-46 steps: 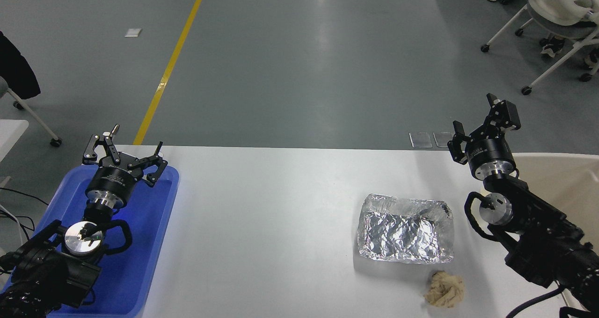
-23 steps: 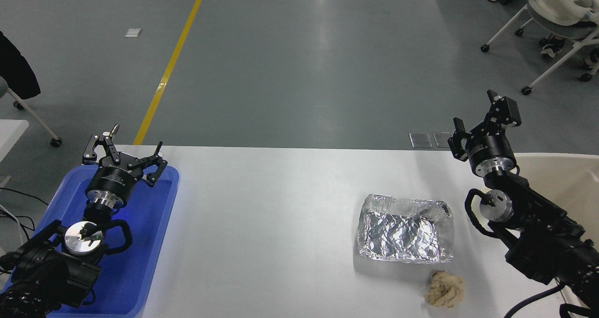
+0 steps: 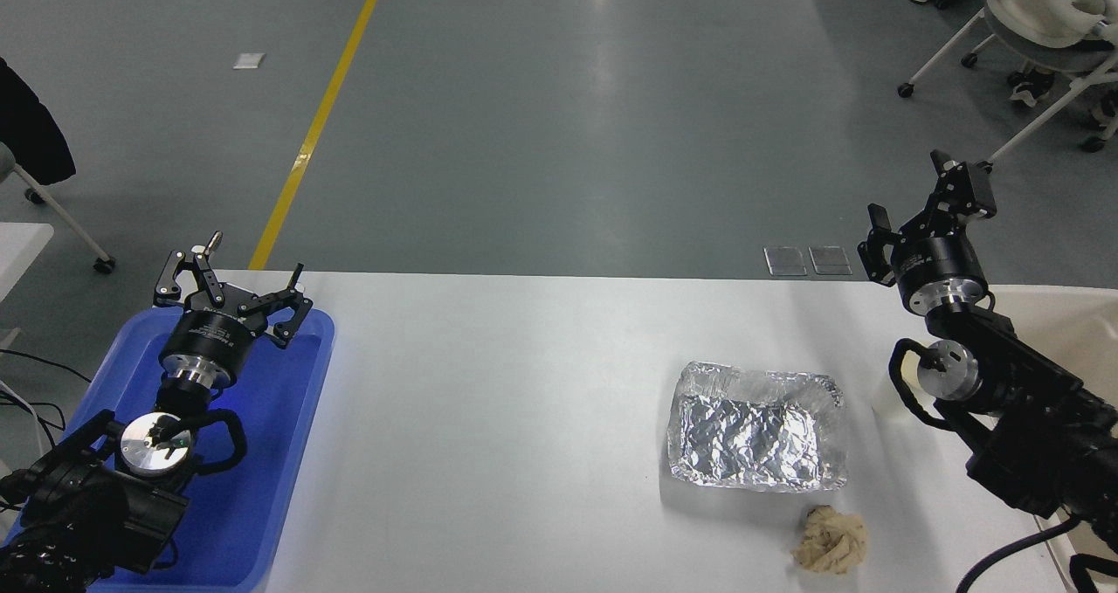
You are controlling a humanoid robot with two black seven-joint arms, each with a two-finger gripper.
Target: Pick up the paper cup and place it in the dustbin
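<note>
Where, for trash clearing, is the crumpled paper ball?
Head view, right side: crumpled paper ball on the white table, just nearer than the foil tray.

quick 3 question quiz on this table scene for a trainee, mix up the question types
1. True or false: the paper ball lies inside the foil tray.
2. The left end effector hangs over: A) the blue tray B) the foil tray C) the paper ball.
3. Fill in: the right end effector is ____ (open/shut).

Key: 1 false, it lies on the table beside the tray; 2 A; 3 open.
</note>
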